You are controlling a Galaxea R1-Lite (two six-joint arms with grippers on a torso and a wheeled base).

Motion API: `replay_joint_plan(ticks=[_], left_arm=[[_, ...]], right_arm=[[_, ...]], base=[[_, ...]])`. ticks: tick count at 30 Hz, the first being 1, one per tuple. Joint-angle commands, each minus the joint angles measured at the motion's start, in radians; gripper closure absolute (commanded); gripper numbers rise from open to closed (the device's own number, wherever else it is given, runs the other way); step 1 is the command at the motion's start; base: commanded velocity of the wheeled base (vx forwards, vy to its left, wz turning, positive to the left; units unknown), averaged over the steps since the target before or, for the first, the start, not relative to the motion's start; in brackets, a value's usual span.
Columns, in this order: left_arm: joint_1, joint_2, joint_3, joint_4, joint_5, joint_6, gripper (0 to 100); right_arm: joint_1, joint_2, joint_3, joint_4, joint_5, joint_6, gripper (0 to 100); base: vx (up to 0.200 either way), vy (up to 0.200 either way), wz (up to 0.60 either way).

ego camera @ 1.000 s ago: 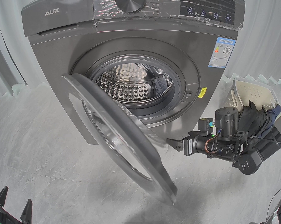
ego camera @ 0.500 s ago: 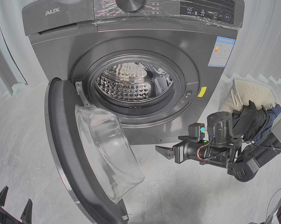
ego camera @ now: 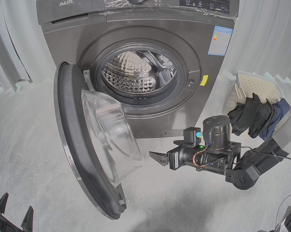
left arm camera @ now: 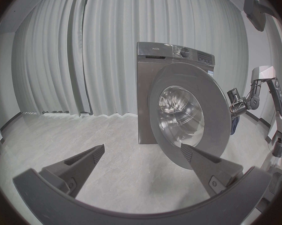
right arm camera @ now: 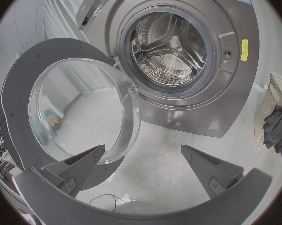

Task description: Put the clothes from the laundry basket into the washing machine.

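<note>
The grey washing machine [ego camera: 71, 42] stands with its round door [ego camera: 68, 136] swung wide to the left, and the steel drum [ego camera: 135, 71] inside holds nothing. A white laundry basket [ego camera: 258, 84] sits to the machine's right, with dark clothes [ego camera: 253, 115] and a blue garment [ego camera: 277, 110] draped over its rim. My right gripper [ego camera: 163, 148] hangs low before the machine's lower right, open and holding nothing, pointing toward the door. In the right wrist view, the right gripper [right arm camera: 142, 150] faces the drum [right arm camera: 169, 50] and door [right arm camera: 19, 88]. My left gripper [left arm camera: 142, 150] is open and holds nothing, far back at the lower left [ego camera: 17, 202].
Grey tiled floor [ego camera: 29, 145] spreads out left of the door and in front of the machine. Pale pleated curtains [ego camera: 268, 33] hang behind and on both sides. The open door juts well out over the floor.
The door swung from half open to fully open on the left. My right gripper drew back to the left from the machine. The head view pulled back slightly.
</note>
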Motion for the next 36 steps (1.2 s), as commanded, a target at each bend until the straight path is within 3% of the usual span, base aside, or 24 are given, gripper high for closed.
replay_joint_plan(ticks=[1, 11, 28, 36], left_arm=[[0.0, -0.017, 0.015, -0.001, 0.0, 0.0, 0], [0.0, -0.017, 0.015, -0.001, 0.0, 0.0, 0], [0.0, -0.017, 0.016, -0.001, 0.0, 0.0, 0], [0.0, -0.017, 0.016, -0.001, 0.0, 0.0, 0]], right_arm=[[0.034, 0.053, -0.041, -0.002, -0.001, 0.004, 0], [0.094, 0.098, -0.071, -0.085, 0.011, 0.024, 0], [0.063, 0.202, -0.229, -0.068, 0.01, 0.031, 0], [0.136, 0.239, -0.266, -0.082, 0.01, 0.036, 0]], base=[[0.0, 0.0, 0.0], [0.0, 0.0, 0.0], [-0.024, 0.0, 0.0], [0.0, 0.0, 0.0]])
